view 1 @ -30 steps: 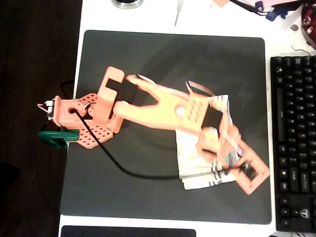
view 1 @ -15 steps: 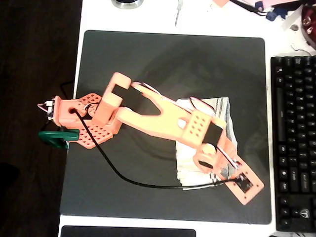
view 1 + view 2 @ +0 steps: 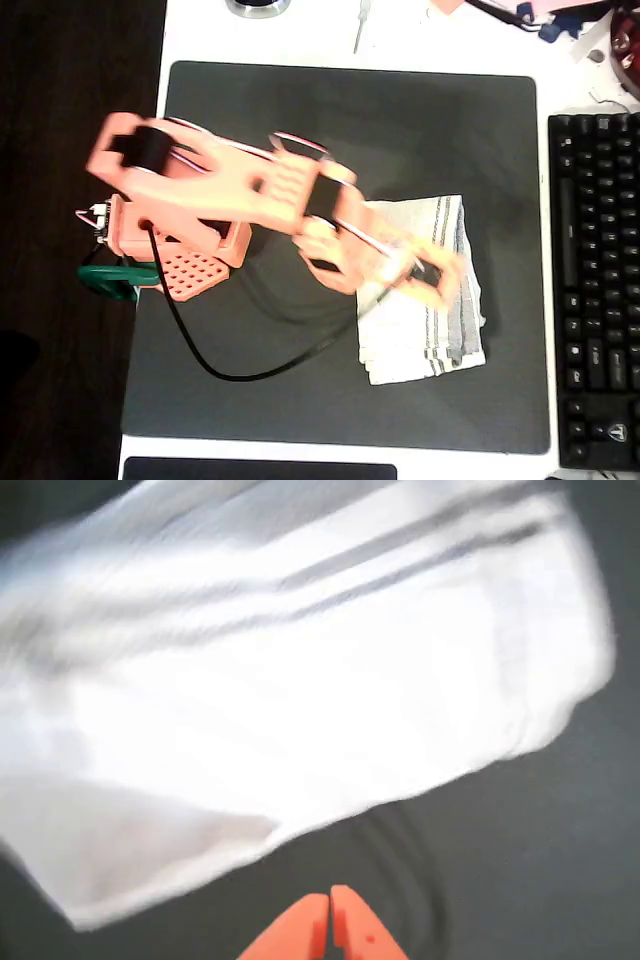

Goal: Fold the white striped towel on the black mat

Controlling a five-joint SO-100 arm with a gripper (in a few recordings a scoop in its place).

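The white striped towel point(image 3: 432, 330) lies folded in a rough rectangle on the right half of the black mat point(image 3: 350, 130), with grey stripes along its right and lower parts. My orange gripper point(image 3: 438, 280) hovers, blurred, over the towel's upper left part. The wrist view shows the towel point(image 3: 300, 680) as a bright blurred sheet ahead on the mat point(image 3: 520, 860). My gripper point(image 3: 330, 920) has its two orange fingertips pressed together at the bottom edge, shut, with nothing between them.
A black keyboard point(image 3: 595, 290) runs along the mat's right side. The arm's base is held by a green clamp point(image 3: 115, 280) at the mat's left edge, and a black cable point(image 3: 250, 372) loops across the mat. Small tools lie on the white table point(image 3: 420, 35) behind.
The arm has swung up and back to the left. The gripper left the towel's lower right corner and now sits over its upper left part. The towel lies flat and folded.
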